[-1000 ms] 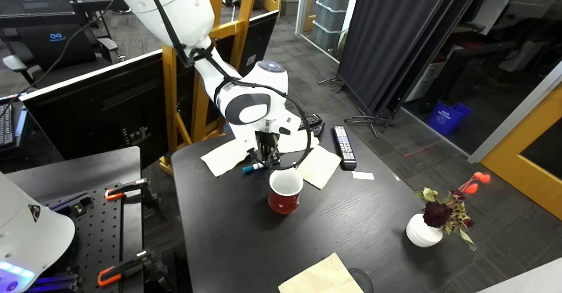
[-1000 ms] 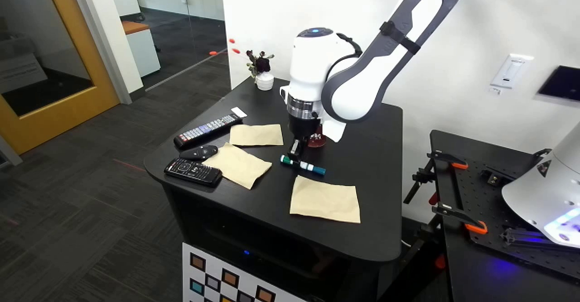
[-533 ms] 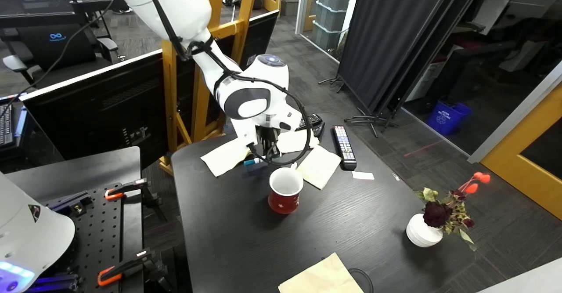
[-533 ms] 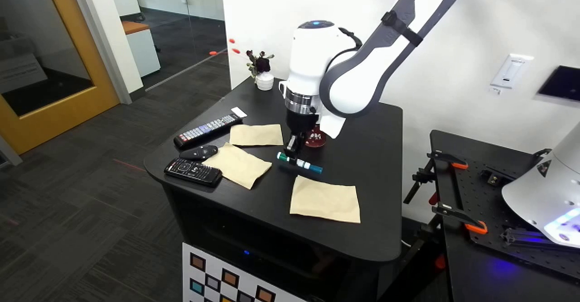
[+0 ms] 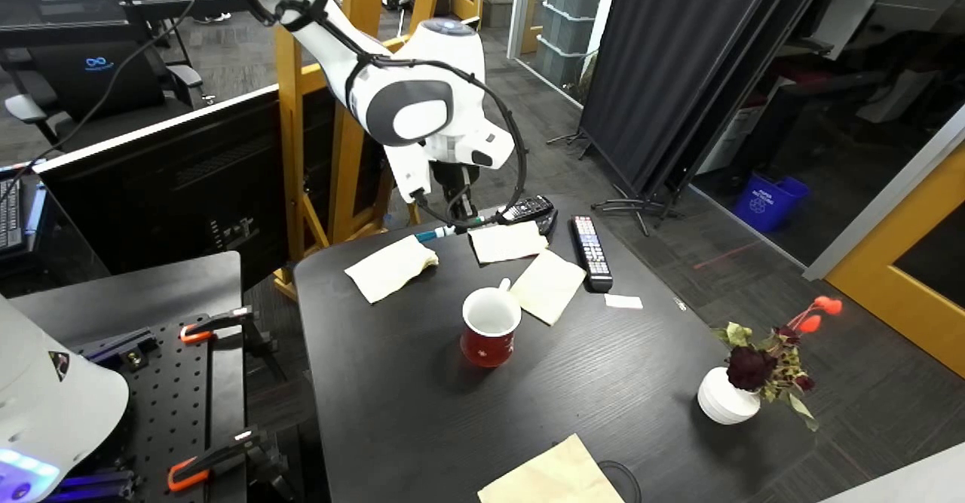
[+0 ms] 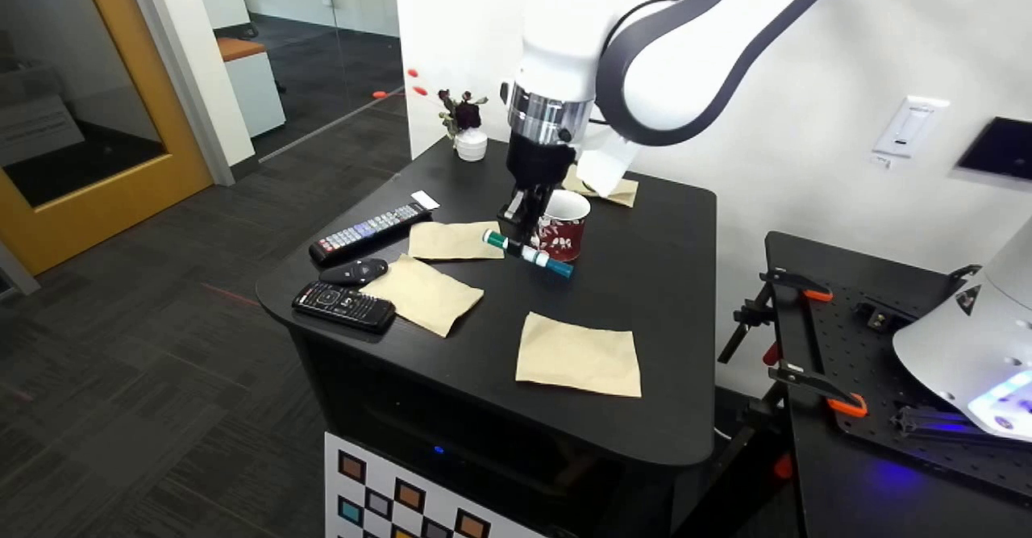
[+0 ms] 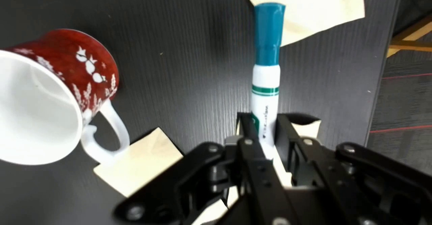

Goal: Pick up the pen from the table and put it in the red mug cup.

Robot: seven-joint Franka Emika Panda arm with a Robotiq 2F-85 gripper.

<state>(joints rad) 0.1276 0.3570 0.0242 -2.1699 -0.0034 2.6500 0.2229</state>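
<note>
Wrist view: the pen [image 7: 266, 78], gripped by the end effector [image 7: 265, 127], is apart from the red mug cup [image 7: 84, 68], on its handle side.
The fingertips [image 7: 286, 134] pinch the white barrel [image 7: 265, 103] from both sides, with the teal end [image 7: 269, 32] jutting out past them; in an exterior view the pen hangs above the table [image 6: 653, 288].
</note>
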